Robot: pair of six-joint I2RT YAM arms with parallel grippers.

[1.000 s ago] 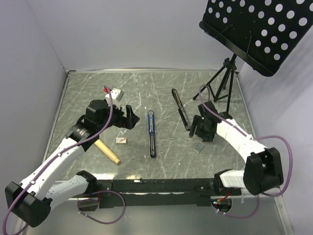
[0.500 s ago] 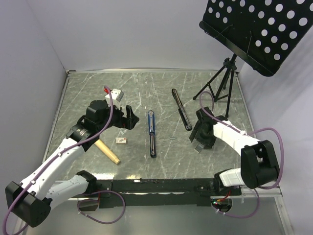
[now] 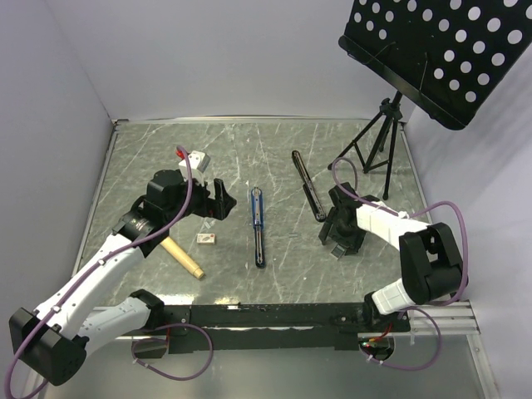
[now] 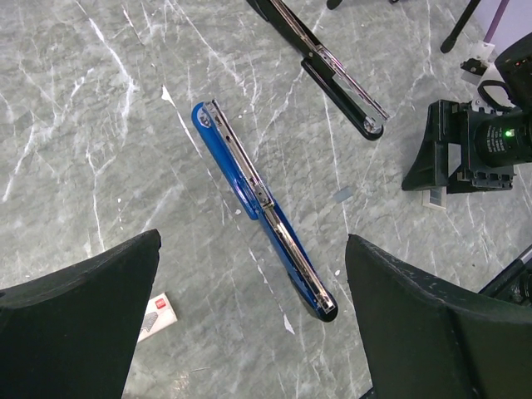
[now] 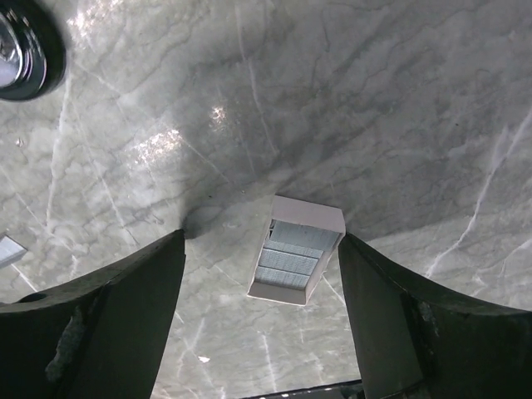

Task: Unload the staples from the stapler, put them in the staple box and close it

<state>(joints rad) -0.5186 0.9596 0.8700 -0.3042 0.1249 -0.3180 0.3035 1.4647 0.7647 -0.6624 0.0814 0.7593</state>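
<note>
A blue stapler (image 3: 258,226) lies opened flat mid-table, its silvery channel facing up (image 4: 262,208). A black stapler (image 3: 308,184) lies opened beyond it (image 4: 332,75). My left gripper (image 3: 218,199) is open and empty, hovering left of the blue stapler (image 4: 253,241). My right gripper (image 3: 339,237) is open and low over a small white tray (image 5: 307,218) holding rows of silvery-grey staples (image 5: 291,258), which sit between its fingers (image 5: 260,241). One loose grey staple strip (image 4: 342,194) lies on the table between the blue stapler and the right gripper (image 4: 465,154).
A small tan-and-white box (image 3: 206,238) and a wooden handle (image 3: 187,259) lie near the left arm. A white cube (image 3: 197,160) sits at the back left. A music stand tripod (image 3: 378,141) stands at the back right. The black stapler's end (image 5: 25,50) is near the right gripper.
My right gripper has moved down and slightly left, from beside the black stapler to over the white tray, which still shows at its fingers in the top view. The left arm has not moved.
</note>
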